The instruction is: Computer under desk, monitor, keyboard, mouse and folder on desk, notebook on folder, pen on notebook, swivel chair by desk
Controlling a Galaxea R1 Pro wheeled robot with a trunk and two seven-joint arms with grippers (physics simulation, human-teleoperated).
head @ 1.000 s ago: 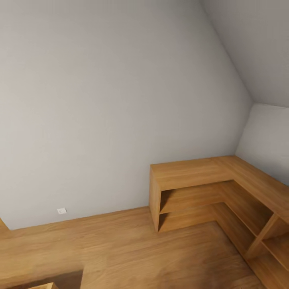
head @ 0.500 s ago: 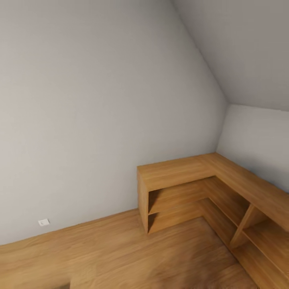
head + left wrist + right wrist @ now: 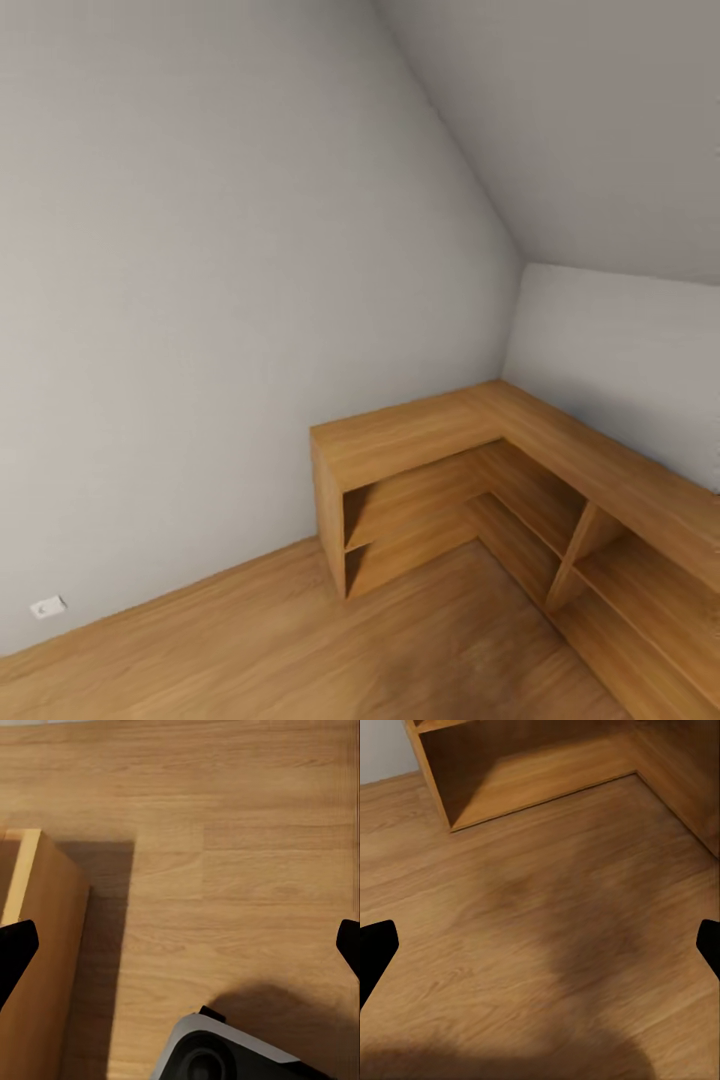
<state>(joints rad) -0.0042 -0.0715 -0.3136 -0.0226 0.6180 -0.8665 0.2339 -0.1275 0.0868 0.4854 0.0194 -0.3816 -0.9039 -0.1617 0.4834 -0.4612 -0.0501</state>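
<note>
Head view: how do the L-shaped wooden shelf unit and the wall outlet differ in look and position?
The shelf unit is large, warm brown wood, and stands on the floor in the corner; the wall outlet is small, white, and set flat into the grey wall just above the floor. The shelf unit has open compartments; the outlet is a plain plate. Both sit low along that same wall.

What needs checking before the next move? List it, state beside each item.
1. Facing the desk: not ok. The head camera faces a grey wall and a wooden corner shelf.
2. Left jaws free: ok, spread wide with nothing between them.
3. Right jaws free: ok, spread wide over the floor.
4. Room to turn: cannot tell. A wooden box sits close under the left arm.
5. Floor in front of the shelf: ok, bare boards.
</note>
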